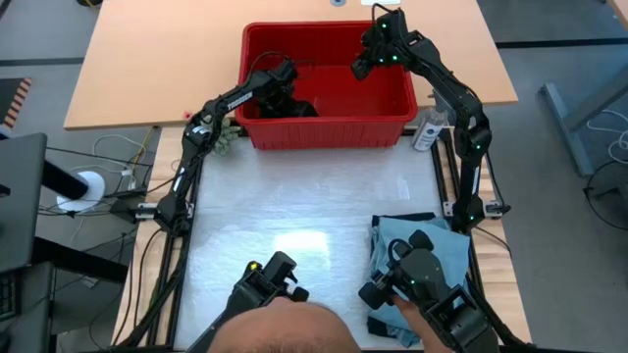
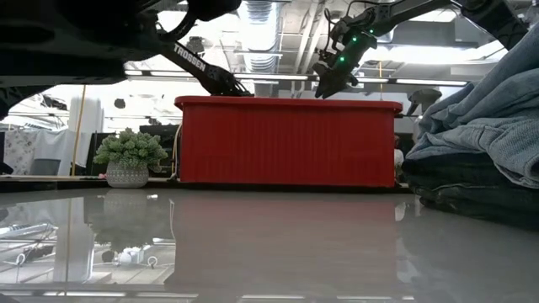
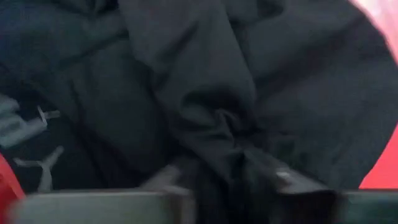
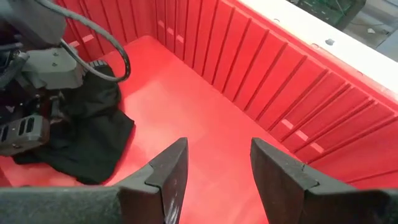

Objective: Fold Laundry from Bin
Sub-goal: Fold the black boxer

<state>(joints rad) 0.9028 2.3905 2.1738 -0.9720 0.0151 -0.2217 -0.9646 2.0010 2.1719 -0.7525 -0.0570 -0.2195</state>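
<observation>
Left gripper (image 1: pixel 287 95) is down in the bin (image 1: pixel 329 130), fingers pinching the black garment (image 4: pixel 87 134), right gripper (image 4: pixel 214 165) hovering apart above; a thin pinch may slip on lifting.

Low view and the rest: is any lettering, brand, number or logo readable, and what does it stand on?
"TROSSEN", white capitals along the dark arm link reaching down to the red bin in the low view.
A pale printed figure, a logo without letters, on the black garment in the left wrist view.
The bottle beside the bin in the high view: any label is too small to read.
Nothing else readable in any view.
</observation>
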